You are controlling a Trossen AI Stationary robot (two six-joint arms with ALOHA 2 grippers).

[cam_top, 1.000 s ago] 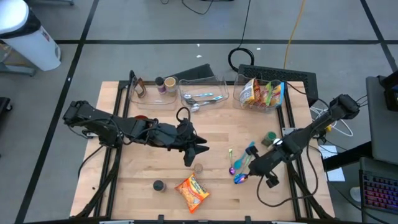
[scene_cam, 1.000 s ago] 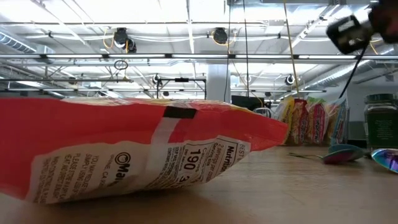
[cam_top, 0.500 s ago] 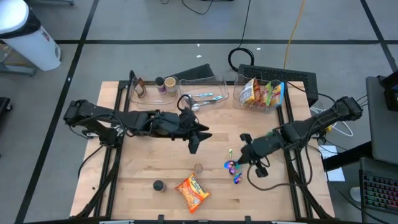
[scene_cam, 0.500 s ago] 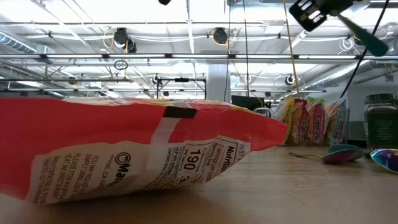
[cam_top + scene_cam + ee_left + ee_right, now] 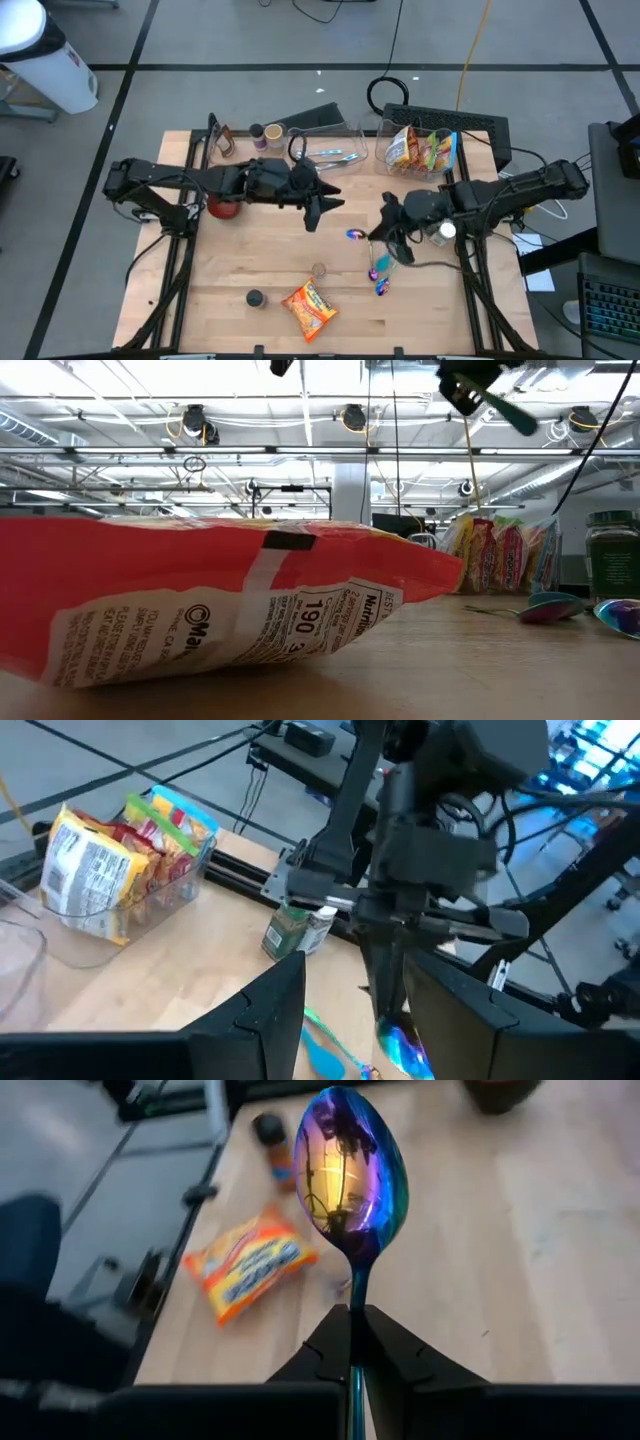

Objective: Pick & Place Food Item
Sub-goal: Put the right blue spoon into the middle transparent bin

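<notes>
Right wrist view shows the right hand point(image 5: 350, 1342) pinching an iridescent spoon point(image 5: 350, 1165) by its handle, bowl raised off the surface point(image 5: 250, 255), likely to carry it. Lower down lies the orange snack packet point(image 5: 309, 308), untouched. Overhead and the left wrist view show the left hand point(image 5: 316, 212), half spread, empty.

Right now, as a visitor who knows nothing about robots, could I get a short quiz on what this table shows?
1. What does the right hand hold? A) a jar B) a rainbow-coloured spoon C) a fork
2. True or false: the orange snack bag lies inside the clear bin.
3. Fill in: the left hand holds ____.
Key: 1 B. 2 False: it lies on the table. 3 Nothing: it is open and empty.
</notes>
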